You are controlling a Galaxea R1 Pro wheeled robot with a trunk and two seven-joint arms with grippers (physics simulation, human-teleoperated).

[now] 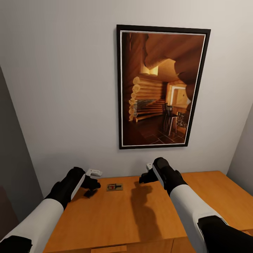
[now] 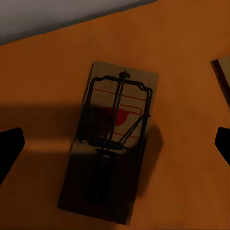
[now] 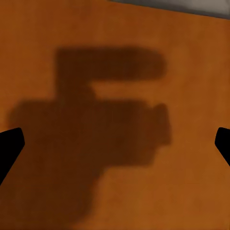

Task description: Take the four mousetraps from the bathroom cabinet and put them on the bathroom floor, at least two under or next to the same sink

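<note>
Right now I have both arms out over the flat top of the low orange-brown wooden cabinet [image 1: 147, 214], which stands against a pale wall under a black-framed picture of a log interior [image 1: 161, 86]. From my head camera, the left gripper [image 1: 92, 182] sits at about ten o'clock on the cabinet top, and the right gripper [image 1: 147, 174] hangs at about one o'clock, near the back edge.

One small flat brown mousetrap with wire parts and a red mark [image 1: 115, 187] lies on the top between the two grippers, just beside the left one at its three o'clock. In the left wrist camera a mousetrap [image 2: 112, 143] lies flat directly under that gripper, partly in its shadow, with the dark fingertips [image 2: 9, 148] spread wide to either side and not touching it. I judge I am lined up above it for a top-down grasp. A brown corner of another board [image 2: 223, 76] peeks in at the frame edge; I cannot tell what it is.

The right wrist camera looks down on bare wood carrying the gripper's shadow [image 3: 100, 124], its jaws also wide and holding nothing. I read that arm as parked clear, so it does not crowd the left one.
</note>
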